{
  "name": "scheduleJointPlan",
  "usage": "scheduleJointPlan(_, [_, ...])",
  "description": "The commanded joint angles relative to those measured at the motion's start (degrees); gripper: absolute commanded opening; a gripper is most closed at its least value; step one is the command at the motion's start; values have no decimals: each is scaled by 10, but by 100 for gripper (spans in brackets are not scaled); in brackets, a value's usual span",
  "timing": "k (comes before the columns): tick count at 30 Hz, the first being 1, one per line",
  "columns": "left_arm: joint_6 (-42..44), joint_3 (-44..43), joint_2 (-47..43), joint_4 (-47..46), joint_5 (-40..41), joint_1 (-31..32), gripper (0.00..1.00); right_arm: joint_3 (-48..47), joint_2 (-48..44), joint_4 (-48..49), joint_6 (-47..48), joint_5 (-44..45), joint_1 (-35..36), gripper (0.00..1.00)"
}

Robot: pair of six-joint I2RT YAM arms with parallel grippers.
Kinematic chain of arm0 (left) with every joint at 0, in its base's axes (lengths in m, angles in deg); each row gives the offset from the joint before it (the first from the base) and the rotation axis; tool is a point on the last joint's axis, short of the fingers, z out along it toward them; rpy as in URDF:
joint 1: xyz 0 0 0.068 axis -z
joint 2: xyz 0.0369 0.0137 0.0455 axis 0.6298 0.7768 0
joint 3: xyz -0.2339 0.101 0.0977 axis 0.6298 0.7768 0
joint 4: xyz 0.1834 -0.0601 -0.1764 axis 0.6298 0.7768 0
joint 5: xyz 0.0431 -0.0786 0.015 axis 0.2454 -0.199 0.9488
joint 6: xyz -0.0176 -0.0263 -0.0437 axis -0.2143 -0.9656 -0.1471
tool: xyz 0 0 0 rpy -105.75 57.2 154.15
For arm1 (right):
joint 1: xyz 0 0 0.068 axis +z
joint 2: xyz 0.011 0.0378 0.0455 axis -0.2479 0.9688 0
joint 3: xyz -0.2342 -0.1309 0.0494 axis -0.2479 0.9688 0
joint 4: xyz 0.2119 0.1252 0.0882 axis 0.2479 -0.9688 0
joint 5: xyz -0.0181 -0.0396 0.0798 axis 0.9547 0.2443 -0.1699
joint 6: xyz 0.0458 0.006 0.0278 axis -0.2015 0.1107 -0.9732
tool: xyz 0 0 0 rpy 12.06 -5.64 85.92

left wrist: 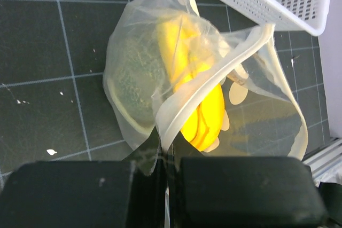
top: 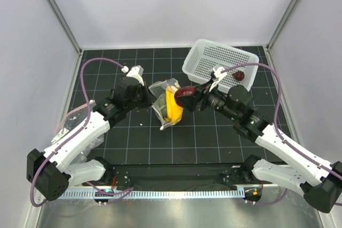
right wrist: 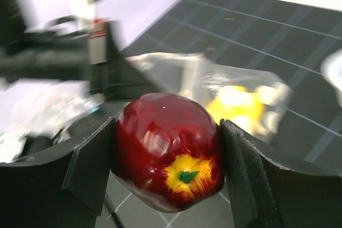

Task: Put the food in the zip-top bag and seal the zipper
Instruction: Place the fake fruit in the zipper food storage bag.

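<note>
Right claw (right wrist: 169, 159) clamps a glossy dark-red fruit (right wrist: 163, 132), yellow-patched.

Overhead view looks good from my end: bright, even light from above, soft short shadows on the table (top: 214, 137). The white walls (top: 171, 4) are nearly blown out, and there's glare off the metal strip (top: 171, 214) at the near edge. Left wrist cam runs hot: the banana (left wrist: 206, 113) clips to flat yellow through the shiny bag (left wrist: 267, 116). On the right wrist cam only the red fruit (right wrist: 168, 150) is sharp, with white highlights, and everything behind it is blurry mush.
</note>
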Motion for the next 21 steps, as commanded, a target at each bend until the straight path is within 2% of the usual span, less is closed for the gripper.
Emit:
scheduleJointPlan(1, [1,-26,22,-16,-36,-2,0,-6,-13,69,74,-31,68,29])
scheduleJointPlan(4, [-4,-31,34,-14,-68,-2,0,-25,11,44,103,15,108,27])
scheduleJointPlan(8, [-10,-33,32,-15,-91,-2,0,-43,52,39,112,25,135,26])
scheduleJointPlan(10, [-11,-33,26,-13,-96,-2,0,-59,79,32,112,65,145,26])
scheduleJointPlan(14, [-12,-32,14,-12,-99,-2,0,-87,134,-6,100,153,147,25])
scheduleJointPlan(20, [-14,-31,11,-11,-106,-2,0,-119,201,-23,79,208,146,26])
scheduleJointPlan(21, [-15,-31,9,-11,-104,-2,0,-122,214,-23,71,224,147,31])
